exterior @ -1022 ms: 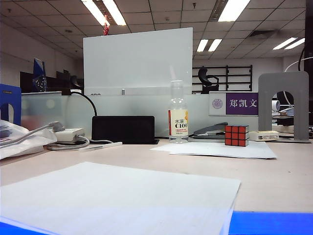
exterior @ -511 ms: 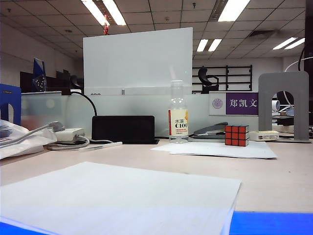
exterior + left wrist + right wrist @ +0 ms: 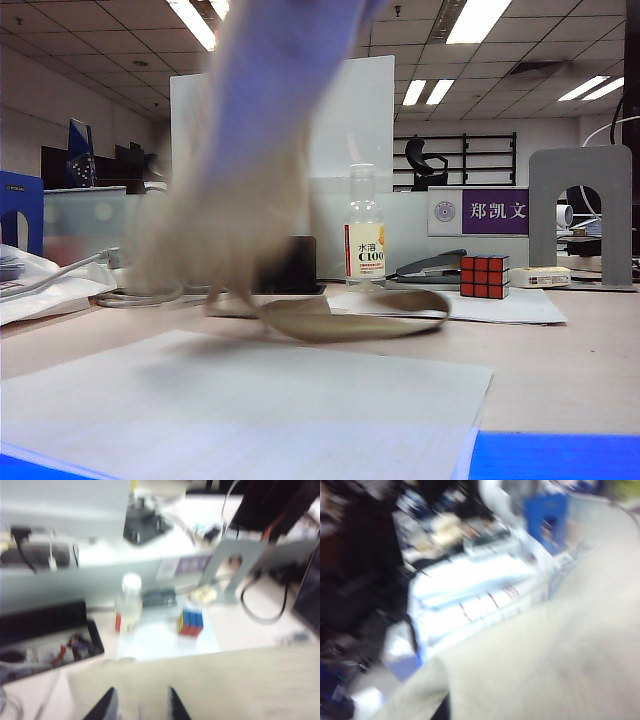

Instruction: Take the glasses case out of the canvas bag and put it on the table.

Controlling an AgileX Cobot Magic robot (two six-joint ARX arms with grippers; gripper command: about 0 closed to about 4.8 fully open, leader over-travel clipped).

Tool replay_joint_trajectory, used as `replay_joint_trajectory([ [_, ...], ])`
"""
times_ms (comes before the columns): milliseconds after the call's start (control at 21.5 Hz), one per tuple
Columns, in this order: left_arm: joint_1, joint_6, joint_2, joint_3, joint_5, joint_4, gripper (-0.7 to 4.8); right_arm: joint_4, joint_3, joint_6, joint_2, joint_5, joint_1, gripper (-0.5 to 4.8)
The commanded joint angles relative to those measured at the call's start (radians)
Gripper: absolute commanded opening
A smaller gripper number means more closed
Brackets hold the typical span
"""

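Exterior: bag [image 3: 240,170] hung blurred over the table [image 3: 560,370], strap loop touching the paper; no gripper visible, case unseen.

Left wrist: left gripper [image 3: 139,707] fingers apart, canvas [image 3: 200,680] right under them; grip unclear. Bottle [image 3: 129,605] and cube [image 3: 190,622] beyond.

Right wrist: canvas [image 3: 560,650] filled the lower right of the view; right gripper hidden, closed by its reading.

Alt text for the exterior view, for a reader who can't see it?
A blurred off-white canvas bag hangs over the table, its strap looping onto it. Behind stand a bottle and a Rubik's cube. No gripper shows.
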Motion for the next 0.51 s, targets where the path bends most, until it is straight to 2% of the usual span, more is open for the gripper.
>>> replay_joint_trajectory([
  [46,0.001,0.027,0.035,0.005,-0.071,-0.011,1.34,-0.023,0.005,-0.037,0.007,0.057,0.002,-0.06],
  [232,0.007,0.057,0.050,0.004,-0.100,-0.022,1.34,-0.013,0.006,-0.058,0.013,0.122,0.000,-0.06],
  [511,0.006,0.060,0.045,0.006,-0.090,-0.033,1.34,0.055,0.044,-0.028,0.013,0.118,-0.022,-0.06],
])
